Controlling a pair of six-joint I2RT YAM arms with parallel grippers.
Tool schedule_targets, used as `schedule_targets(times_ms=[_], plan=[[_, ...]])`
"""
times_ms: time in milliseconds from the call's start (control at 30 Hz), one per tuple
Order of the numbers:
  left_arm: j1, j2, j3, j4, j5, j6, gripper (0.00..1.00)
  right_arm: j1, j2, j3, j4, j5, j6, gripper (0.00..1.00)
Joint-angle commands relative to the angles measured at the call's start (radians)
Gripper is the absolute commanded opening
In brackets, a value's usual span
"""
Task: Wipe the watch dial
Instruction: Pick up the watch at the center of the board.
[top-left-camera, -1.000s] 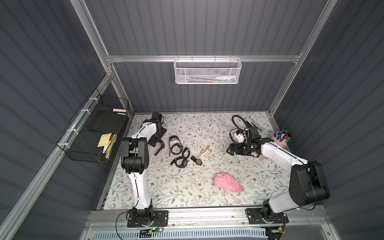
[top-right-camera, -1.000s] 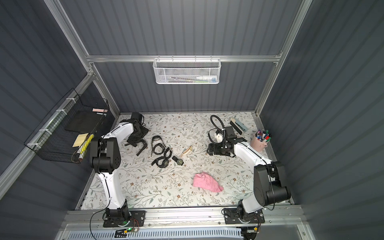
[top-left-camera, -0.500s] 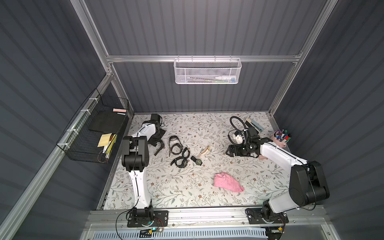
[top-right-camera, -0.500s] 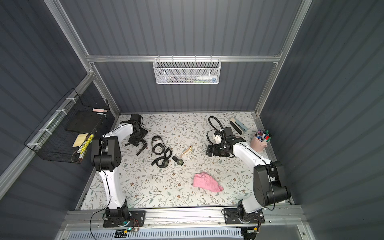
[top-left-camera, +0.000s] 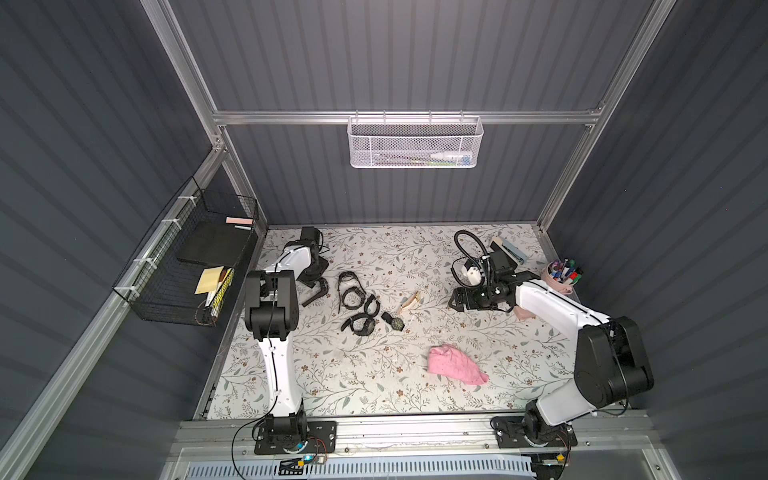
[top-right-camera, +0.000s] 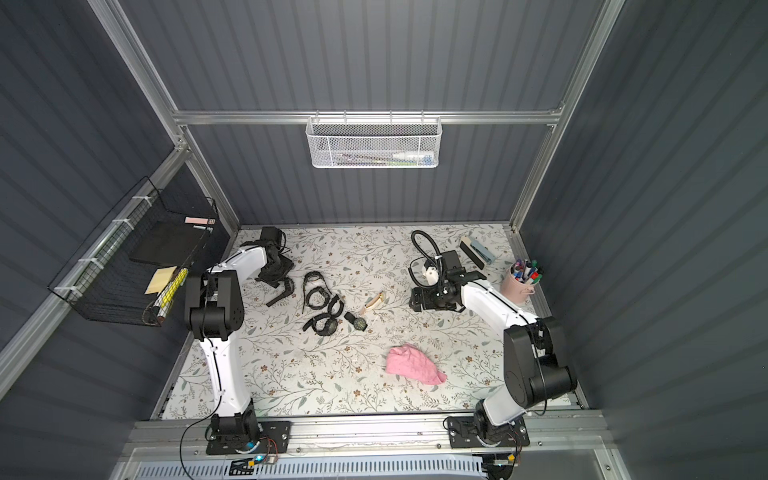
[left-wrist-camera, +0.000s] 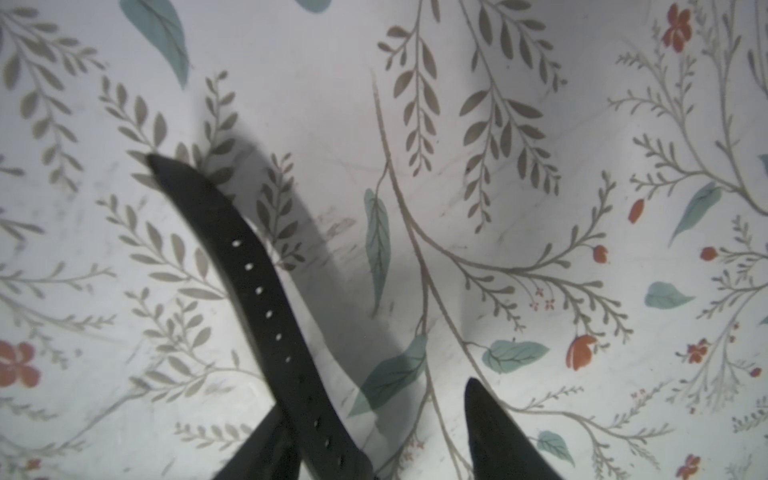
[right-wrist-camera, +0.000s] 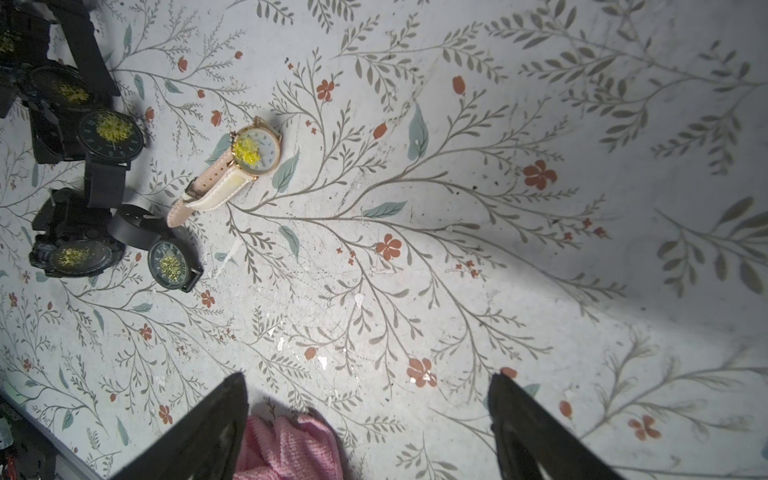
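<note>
**Watch strap (left-wrist-camera: 253, 282) between the left gripper's (left-wrist-camera: 372, 395) half-parted fingers**

Only the left wrist view shows this strap closely: black and punched with holes, it runs slantwise over the floral table (left-wrist-camera: 540, 187) and crosses in front of one finger (left-wrist-camera: 257, 453); the other finger stands apart from it with bare table between, so the jaws are narrowed but not pressed on the strap from both sides; the dial of this watch lies outside that view. In both top views this gripper sits low at the table's far left, just beside the cluster of black watches (top-left-camera: 353, 299); its finger gap is too small to read there.

The right wrist view alone shows yellow specks on the dials: on the white face of the pink-strapped watch (right-wrist-camera: 255, 151), and on several black dials close beside it; in the top views the dials are too small to tell. The right gripper (right-wrist-camera: 368, 376) hangs over bare table, fingers spread wide with nothing between them; the pink cloth (right-wrist-camera: 291, 446) shows at the frame's edge by the finger bases; the top views show it crumpled toward the table's front, touched by neither gripper and apart from the watches.
</note>
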Motion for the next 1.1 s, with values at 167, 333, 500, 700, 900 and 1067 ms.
schedule_targets(times_ms=[167, 333, 500, 700, 900, 1067], plan=[[0.006, 0.053, -0.008, 0.030, 0.101, 0.111, 0.48, 0.012, 0.021, 0.041, -0.024, 0.011, -0.012, 0.91], [0.006, 0.039, -0.026, 0.032, 0.136, 0.162, 0.51, 0.014, 0.030, 0.043, -0.027, 0.011, -0.014, 0.91], [0.009, 0.028, -0.027, 0.026, 0.159, 0.211, 0.54, 0.015, 0.035, 0.042, -0.028, 0.011, -0.016, 0.91], [0.013, 0.039, -0.021, 0.009, 0.199, 0.271, 0.54, 0.017, 0.038, 0.043, -0.027, 0.009, -0.017, 0.91], [0.013, 0.027, -0.061, 0.027, 0.228, 0.312, 0.52, 0.019, 0.042, 0.045, -0.027, 0.005, -0.018, 0.91], [0.013, 0.031, -0.073, 0.027, 0.235, 0.336, 0.47, 0.021, 0.040, 0.046, -0.027, 0.005, -0.016, 0.91]])
